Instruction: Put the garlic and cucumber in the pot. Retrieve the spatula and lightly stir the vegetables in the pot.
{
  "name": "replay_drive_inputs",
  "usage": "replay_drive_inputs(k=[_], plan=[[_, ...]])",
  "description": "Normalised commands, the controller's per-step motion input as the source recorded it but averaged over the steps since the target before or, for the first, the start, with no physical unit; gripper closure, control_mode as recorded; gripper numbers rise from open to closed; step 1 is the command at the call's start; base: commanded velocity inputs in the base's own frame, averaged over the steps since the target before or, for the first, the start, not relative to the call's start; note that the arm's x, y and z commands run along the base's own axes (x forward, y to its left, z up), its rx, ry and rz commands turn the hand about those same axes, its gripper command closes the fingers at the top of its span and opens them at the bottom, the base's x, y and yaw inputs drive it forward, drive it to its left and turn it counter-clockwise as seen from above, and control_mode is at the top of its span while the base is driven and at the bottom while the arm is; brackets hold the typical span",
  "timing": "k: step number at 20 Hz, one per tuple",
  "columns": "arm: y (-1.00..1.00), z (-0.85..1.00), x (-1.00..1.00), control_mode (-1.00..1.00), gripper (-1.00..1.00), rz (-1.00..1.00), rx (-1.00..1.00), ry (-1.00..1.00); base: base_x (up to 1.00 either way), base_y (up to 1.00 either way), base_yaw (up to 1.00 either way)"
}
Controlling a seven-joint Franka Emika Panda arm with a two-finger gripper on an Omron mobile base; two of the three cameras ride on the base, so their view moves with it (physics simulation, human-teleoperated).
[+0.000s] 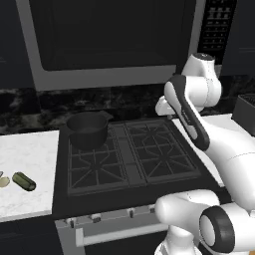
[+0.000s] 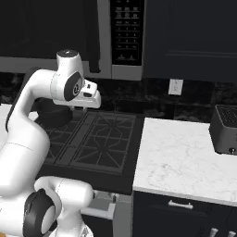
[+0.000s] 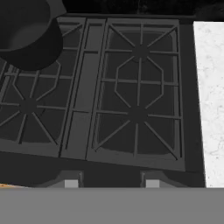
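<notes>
A dark kitchen with a black gas stove (image 1: 132, 152) set between two white marble counters (image 1: 25, 172). The pot (image 1: 88, 128) stands on the far left burner. The cucumber (image 1: 24, 181) and the garlic (image 1: 3, 182) lie close together on the left counter, near its front. The gripper (image 2: 92, 98) hangs above the stove; whether its jaws are spread I cannot tell.

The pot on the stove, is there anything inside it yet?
The pot looks empty: only its dark inner wall shows, though the near rim hides part of the bottom. The cucumber and garlic lie on the white counter left of the stove.
</notes>
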Motion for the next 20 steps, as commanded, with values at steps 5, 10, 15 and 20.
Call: replay_drive_inputs(k=[5,10,15,20], plan=[[0.0,0.0,0.0,1.0,-1.0,0.0,0.0,0.0,-0.02,0.23,0.0],[0.0,0.0,0.0,1.0,-1.0,0.0,0.0,0.0,0.0,0.86,0.0],[0.0,0.0,0.0,1.0,-1.0,0.0,0.0,0.0,0.0,0.87,0.0],[0.0,0.0,0.0,1.0,-1.0,0.0,0.0,0.0,0.0,0.72,0.0]])
